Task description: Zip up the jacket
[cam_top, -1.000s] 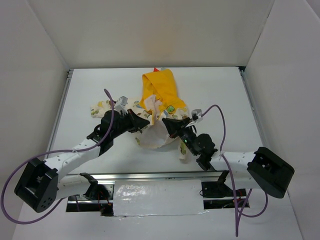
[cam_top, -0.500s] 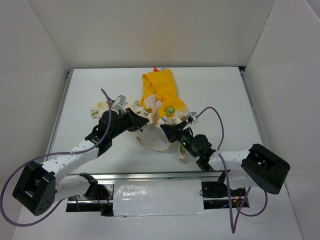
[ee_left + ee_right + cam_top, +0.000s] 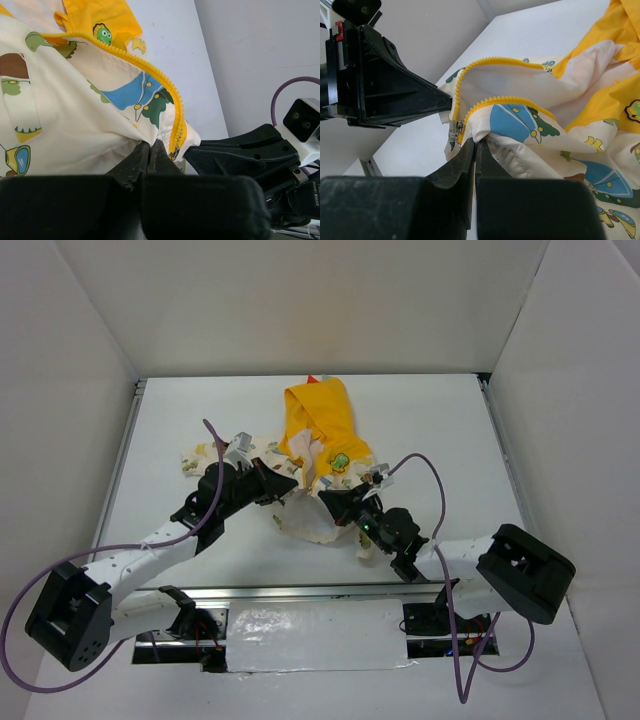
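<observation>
At mid-frame, left gripper (image 3: 150,149) and right gripper (image 3: 474,146) each clamp the jacket (image 3: 318,420) hem beside its zipper (image 3: 179,120)

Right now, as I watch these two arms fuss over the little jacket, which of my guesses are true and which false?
1. Both the left gripper and the right gripper are pinched shut on the jacket. True.
2. The yellow zipper is closed all the way up. False: its two rows of teeth lie apart, so the front is open.
3. The yellow hood lies toward the far side of the table, away from the arms. True.
4. The jacket's cream fabric is plain. False: it carries colourful cartoon prints.
</observation>
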